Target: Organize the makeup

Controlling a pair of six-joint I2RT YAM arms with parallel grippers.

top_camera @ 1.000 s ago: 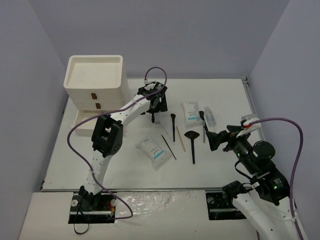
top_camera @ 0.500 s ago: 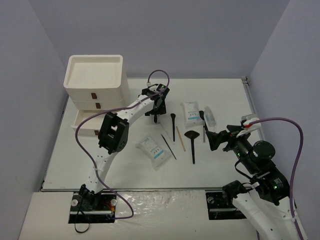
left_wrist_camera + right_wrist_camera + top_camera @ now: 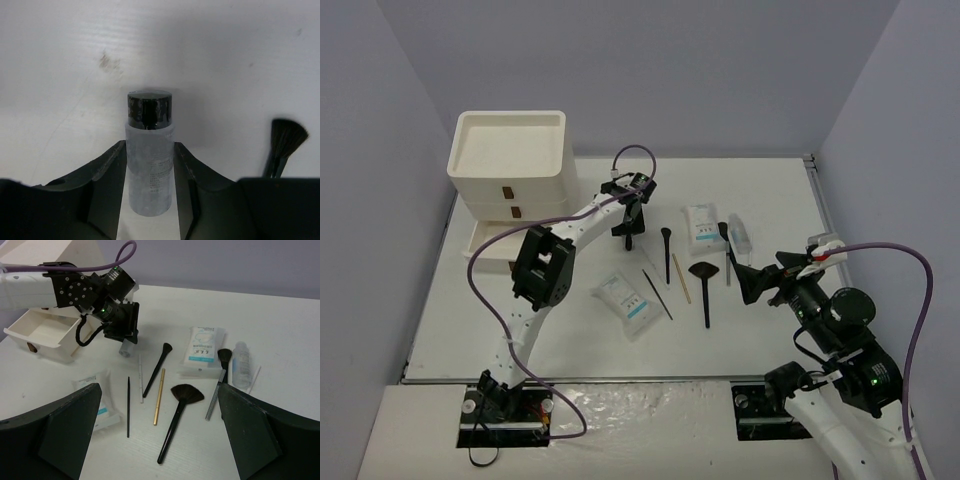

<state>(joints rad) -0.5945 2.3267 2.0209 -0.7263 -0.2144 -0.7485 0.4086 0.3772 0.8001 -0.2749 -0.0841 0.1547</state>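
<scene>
what changed: a second ago the left hand was gaping wide. Now its jaws sit flat against both sides of the small frosted tube, the one with the black cap.
left hand: clenched on that tube and pointing down at the counter. Can't tell if the tube is off the surface yet.
right hand: hasn't budged, spread wide, holding nothing, hovering over the right side.
where the tube is: between the left jaws, back-middle of the counter, near the black brush and not far from the drawer box.
what it means: looks to me like the grasp has only just landed. My guess is the open bottom drawer is where it's headed.
still loose: fan brush, wooden stick, thin black stick, clear bottle, and two packets, all lying flat and apart from each other.
counter: white and matte, with a faint brown smudge just past the tube.
room: plain pale lilac-grey walls boxing it in on three sides.
</scene>
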